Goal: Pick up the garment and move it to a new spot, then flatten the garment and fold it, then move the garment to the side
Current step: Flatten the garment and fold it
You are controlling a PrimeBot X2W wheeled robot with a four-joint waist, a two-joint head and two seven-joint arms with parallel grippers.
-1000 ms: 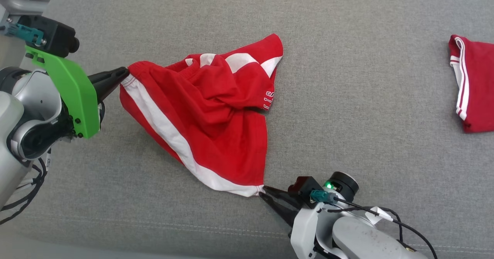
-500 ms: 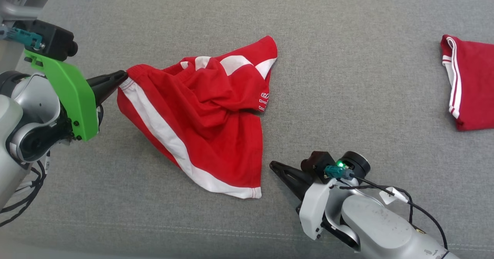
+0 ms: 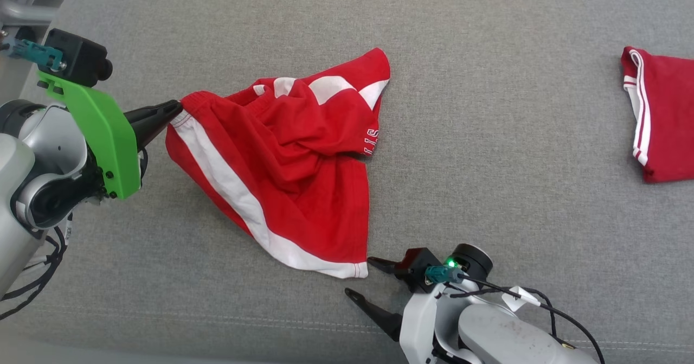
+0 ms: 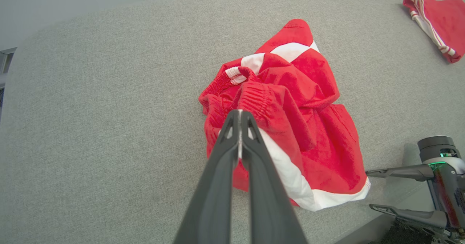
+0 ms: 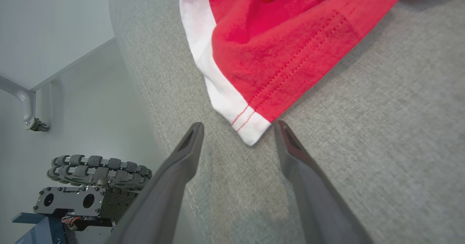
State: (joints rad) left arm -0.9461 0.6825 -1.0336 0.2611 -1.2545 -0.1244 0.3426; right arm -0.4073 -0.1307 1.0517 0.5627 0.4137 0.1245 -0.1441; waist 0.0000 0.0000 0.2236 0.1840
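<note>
Right gripper [image 3: 360, 276], shut a moment ago, is now gaping empty around the lower-centre hem corner of the red shorts [image 3: 293, 179], while left gripper [image 3: 176, 106] is pinching the waistband, probably prepping to flatten.

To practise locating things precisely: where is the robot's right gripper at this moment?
In the head view, the right gripper sits low, right of centre, over the grey cushion, open, with the white-hemmed corner of the red shorts lying between its fingertips.

A grey woven-fabric table [image 3: 488, 163] spreads beneath and ahead of the jaws, with a rounded far corner and a stitched seam [image 3: 217, 315] along its near edge. Left of the right jaws, pale floor [image 5: 94, 102] carries a grey tube leg [image 5: 21, 98] on a caster [image 5: 36, 126]. The light is soft and even.
</note>
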